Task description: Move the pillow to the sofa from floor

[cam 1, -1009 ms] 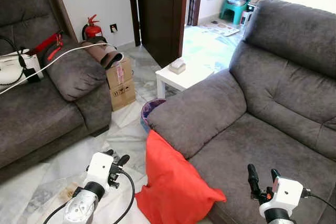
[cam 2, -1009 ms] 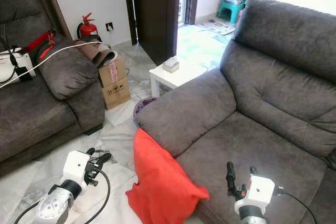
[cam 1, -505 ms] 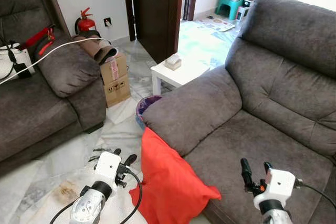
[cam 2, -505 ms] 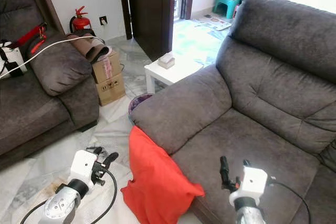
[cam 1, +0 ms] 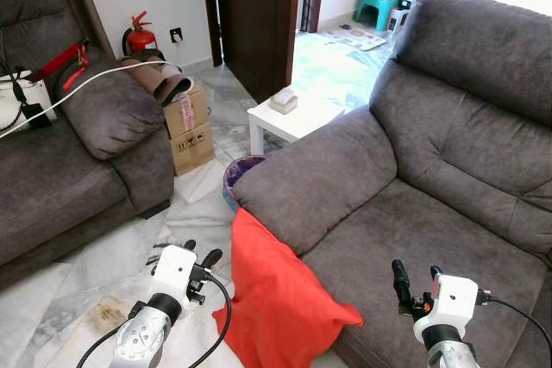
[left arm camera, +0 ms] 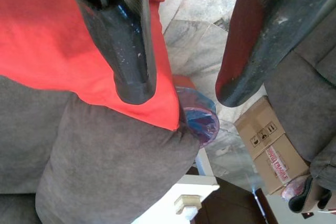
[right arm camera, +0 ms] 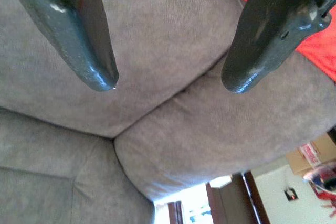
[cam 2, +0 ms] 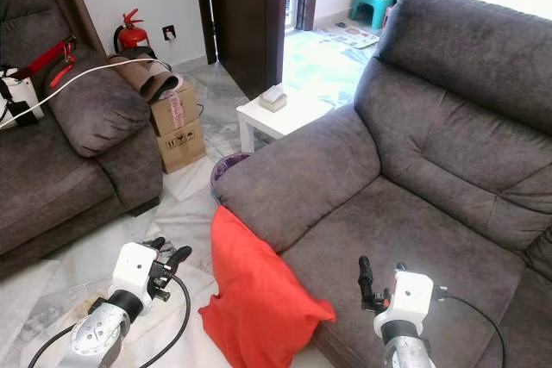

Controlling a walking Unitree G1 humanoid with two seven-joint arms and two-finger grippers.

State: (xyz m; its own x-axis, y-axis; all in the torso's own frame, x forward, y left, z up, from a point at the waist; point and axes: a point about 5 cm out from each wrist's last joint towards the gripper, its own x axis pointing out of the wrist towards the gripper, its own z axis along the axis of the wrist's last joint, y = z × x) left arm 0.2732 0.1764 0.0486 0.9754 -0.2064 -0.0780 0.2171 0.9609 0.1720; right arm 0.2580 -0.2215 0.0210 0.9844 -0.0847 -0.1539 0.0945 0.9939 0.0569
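Pillow [cam 1: 280,299] was propped against the sofa [cam 1: 414,213], both the left gripper [cam 1: 200,258] and right gripper [cam 1: 415,278] spread empty, so reaching in looked next.

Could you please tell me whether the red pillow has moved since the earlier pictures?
No. The pillow still leans on the floor against the sofa arm, its top corner at the same spot; only the camera shifted.

I see the pillow [cam 1: 280,299] on the floor [cam 1: 203,217], leaning against the sofa [cam 1: 414,178] front; a second sofa [cam 1: 69,161] stands left, cardboard box [cam 1: 191,131] beside it.
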